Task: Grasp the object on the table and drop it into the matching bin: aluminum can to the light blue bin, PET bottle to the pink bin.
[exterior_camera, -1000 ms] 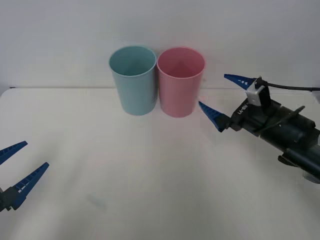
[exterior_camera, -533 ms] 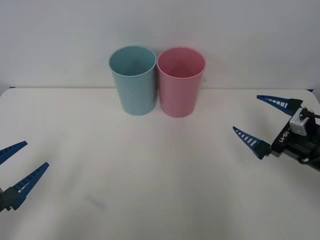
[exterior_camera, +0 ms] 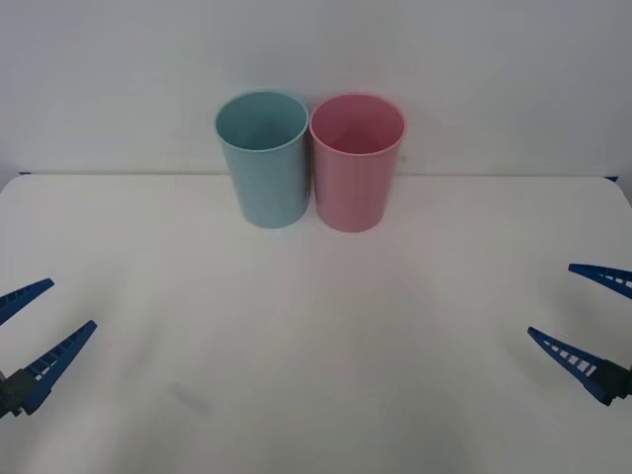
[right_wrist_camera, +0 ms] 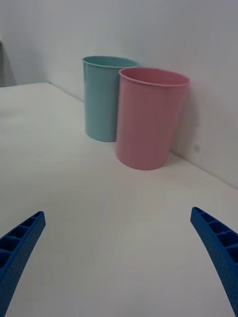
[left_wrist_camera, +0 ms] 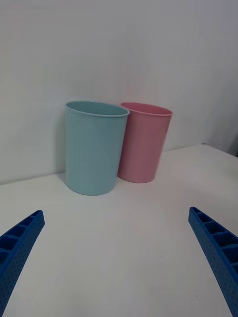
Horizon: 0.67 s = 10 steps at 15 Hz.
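The right gripper [exterior_camera: 592,321] sits low at the table's right edge, well to the right of the pink bin and nearer the robot than it. Its two blue ribbed fingers [right_wrist_camera: 218,250] are spread wide with nothing between them. From its wrist camera, the fingers frame bare tabletop, with both cups standing upright beyond.

The left gripper [exterior_camera: 35,331] mirrors it at the table's left edge, well to the left of the pink bin and also nearer the robot. Its fingers [left_wrist_camera: 213,250] are likewise spread wide and carry nothing.

The pink bin [exterior_camera: 356,161] stands at the far side of the white table [exterior_camera: 316,355], against the pale wall. The light blue bin [exterior_camera: 263,158] stands immediately to its left, the two rims touching or nearly so. Both are tall, smooth, slightly tapered plastic cups, upright.

No red aluminum can is to be seen on the tabletop, and neither gripper holds one. The front camera looks partly into both cups, but their bottoms are not visible, so I cannot tell whether the can lies inside the light blue bin. Judging by the bare table and both grippers drawn apart and empty, the drop may already be done, with nothing left to grasp; this cannot be confirmed.
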Motion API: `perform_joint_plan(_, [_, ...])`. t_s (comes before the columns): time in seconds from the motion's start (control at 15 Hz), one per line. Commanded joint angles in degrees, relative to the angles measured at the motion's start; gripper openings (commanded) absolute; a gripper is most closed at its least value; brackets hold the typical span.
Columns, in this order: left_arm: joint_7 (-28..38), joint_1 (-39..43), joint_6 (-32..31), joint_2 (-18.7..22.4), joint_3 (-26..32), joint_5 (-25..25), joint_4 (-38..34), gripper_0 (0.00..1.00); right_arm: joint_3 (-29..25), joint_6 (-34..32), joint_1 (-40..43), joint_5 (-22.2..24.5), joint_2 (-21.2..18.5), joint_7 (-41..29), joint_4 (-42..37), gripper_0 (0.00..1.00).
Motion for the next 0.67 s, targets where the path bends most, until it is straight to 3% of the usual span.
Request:
perform_joint_plan(0.07, [0.0,0.0,0.0,0.0,0.0,0.0,0.0,1.0,-3.0,-3.7,2.3,2.1,2.3,-3.5,-0.6,1.0])
perform_joint_plan(0.27, [0.0,0.0,0.0,0.0,0.0,0.0,0.0,1.0,-4.8,-5.8,2.5,4.3,4.9,-3.7,-0.5,1.0])
perform_joint_plan(0.67, [0.0,0.0,0.0,0.0,0.0,0.0,0.0,1.0,-4.8,-6.3,2.5,4.7,5.2,-3.8,-0.5,1.0])
